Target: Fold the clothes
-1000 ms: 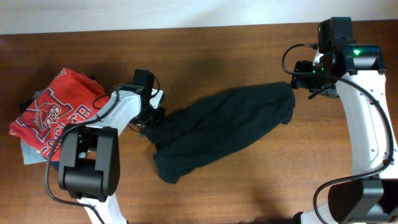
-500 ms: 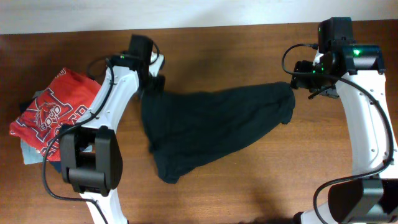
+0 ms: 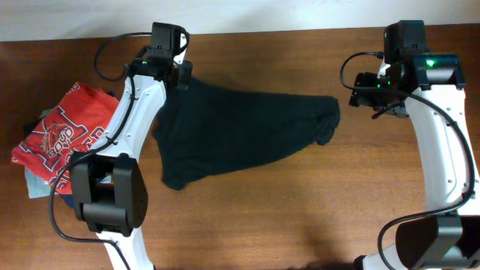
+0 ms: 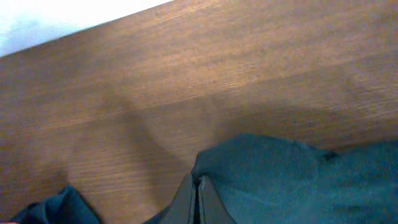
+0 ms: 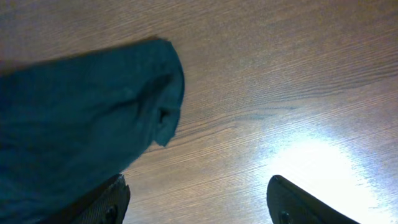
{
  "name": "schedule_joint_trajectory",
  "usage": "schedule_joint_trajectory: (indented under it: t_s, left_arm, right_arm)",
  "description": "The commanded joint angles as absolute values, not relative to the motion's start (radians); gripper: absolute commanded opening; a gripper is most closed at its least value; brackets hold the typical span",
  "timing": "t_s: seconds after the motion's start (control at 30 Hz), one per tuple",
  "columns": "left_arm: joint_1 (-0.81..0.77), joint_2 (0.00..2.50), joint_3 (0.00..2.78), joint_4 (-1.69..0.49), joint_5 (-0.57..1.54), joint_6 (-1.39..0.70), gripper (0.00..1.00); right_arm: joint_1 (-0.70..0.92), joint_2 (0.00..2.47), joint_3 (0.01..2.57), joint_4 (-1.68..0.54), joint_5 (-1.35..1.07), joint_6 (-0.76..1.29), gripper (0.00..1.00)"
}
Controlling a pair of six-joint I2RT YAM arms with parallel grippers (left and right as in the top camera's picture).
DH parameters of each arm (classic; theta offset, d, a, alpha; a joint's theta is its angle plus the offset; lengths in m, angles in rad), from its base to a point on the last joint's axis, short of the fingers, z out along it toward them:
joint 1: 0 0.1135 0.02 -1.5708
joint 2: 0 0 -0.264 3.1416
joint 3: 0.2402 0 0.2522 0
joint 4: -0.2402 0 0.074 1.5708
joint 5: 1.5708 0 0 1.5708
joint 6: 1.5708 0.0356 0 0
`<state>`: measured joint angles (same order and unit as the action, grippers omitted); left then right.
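Observation:
The dark navy-black garment (image 3: 232,131) lies spread across the middle of the wooden table, from the far left toward the right. My left gripper (image 3: 178,77) is shut on its upper left corner near the table's far edge; in the left wrist view the shut fingers (image 4: 198,202) pinch the dark cloth (image 4: 298,180). My right gripper (image 3: 367,96) is open and empty, just right of the garment's right end (image 3: 330,120). In the right wrist view its fingers (image 5: 196,202) stand wide apart over bare wood, with the garment's end (image 5: 81,118) to the left.
A red shirt with white lettering (image 3: 67,135) lies on a pile of folded garments at the table's left edge. The table's far edge (image 3: 285,31) meets a white wall close behind the left gripper.
My left gripper has pulled the garment's corner up and away toward the far left, spreading the cloth and dragging its right end leftward, away from the right gripper. The right arm has not moved.

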<state>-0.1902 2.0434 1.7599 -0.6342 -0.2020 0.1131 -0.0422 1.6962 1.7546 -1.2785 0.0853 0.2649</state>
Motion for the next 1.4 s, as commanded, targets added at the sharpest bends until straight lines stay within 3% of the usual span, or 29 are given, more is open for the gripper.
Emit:
schedule_joint_trajectory:
  t_s: [0.0, 0.03, 0.1, 0.23, 0.33, 0.53, 0.6, 0.73, 0.9, 1.2, 1.3, 1.37]
  left_arm:
    - [-0.187, 2.047, 1.774, -0.628, -0.241, 0.13, 0.02]
    - [-0.187, 2.048, 1.774, -0.629, -0.241, 0.13, 0.06]
    - [-0.187, 2.048, 1.773, -0.631, -0.244, 0.13, 0.25]
    - [-0.187, 2.048, 1.773, -0.648, -0.252, 0.129, 0.51]
    - [-0.187, 2.048, 1.773, -0.676, -0.25, 0.129, 0.59]
    - [-0.187, 2.049, 1.77, -0.78, -0.117, 0.129, 0.57]
    - [-0.188, 2.049, 1.768, -0.81, -0.072, 0.129, 0.55]
    - [-0.189, 2.049, 1.761, -0.876, 0.015, 0.128, 0.45]
    - [-0.19, 2.049, 1.713, -0.883, 0.057, 0.128, 0.44]
    - [-0.205, 2.049, 1.574, -0.822, 0.057, 0.128, 0.45]
    - [-0.205, 2.049, 1.54, -0.805, 0.057, 0.128, 0.45]
    - [-0.207, 2.049, 1.51, -0.793, 0.057, 0.129, 0.45]
  right_arm:
    - [-0.04, 1.708, 1.765, -1.278, 0.083, 0.267, 0.78]
    - [-0.04, 1.716, 1.765, -1.28, 0.083, 0.267, 0.78]
    - [-0.04, 1.741, 1.762, -1.281, 0.082, 0.269, 0.79]
    - [-0.04, 1.793, 1.755, -1.284, 0.081, 0.269, 0.83]
    - [-0.04, 1.839, 1.742, -1.277, 0.08, 0.257, 0.86]
    - [-0.04, 1.953, 1.695, -1.1, -0.121, 0.03, 0.86]
    - [-0.04, 1.987, 1.695, -1.041, -0.121, 0.03, 0.85]
    - [-0.04, 2.045, 1.695, -0.921, -0.121, 0.03, 0.72]
    - [-0.04, 2.115, 1.695, -0.84, -0.12, 0.031, 0.64]
    - [-0.04, 2.222, 1.695, -0.754, -0.122, 0.042, 0.6]
    - [-0.04, 2.247, 1.695, -0.736, -0.128, 0.042, 0.54]
    - [-0.04, 2.253, 1.694, -0.72, -0.128, 0.042, 0.42]
